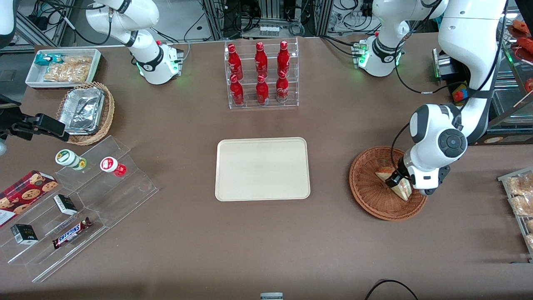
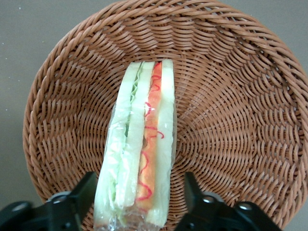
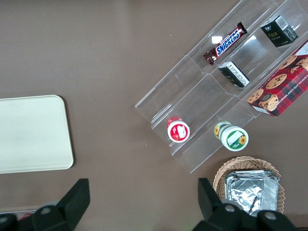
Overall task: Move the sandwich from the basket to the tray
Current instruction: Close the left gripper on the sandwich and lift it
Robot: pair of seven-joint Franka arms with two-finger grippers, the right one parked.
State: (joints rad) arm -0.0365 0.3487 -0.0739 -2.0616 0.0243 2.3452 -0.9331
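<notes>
The left arm bends down from its elbow, wrist pointing into the wicker basket (image 1: 377, 189). Its claw (image 2: 139, 192) hangs near rim height, fingers (image 2: 84, 192) spread on either side of the wrapped sandwich (image 2: 142, 159), which lies between them. The tray (image 1: 262, 168) sits well apart on the worktop (image 1: 266, 241).

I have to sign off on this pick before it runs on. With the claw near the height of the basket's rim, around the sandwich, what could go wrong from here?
1. The claw straddles the sandwich near one end only, fingers apart; once lifted, the wedge might tilt or slip out.
2. The sandwich looks soft and film-wrapped, so a hard squeeze could crush it, or the fingers slide on the film.
3. The claw sits near the height of the basket's rim; the light wicker could be nudged or dragged on the way up.
</notes>
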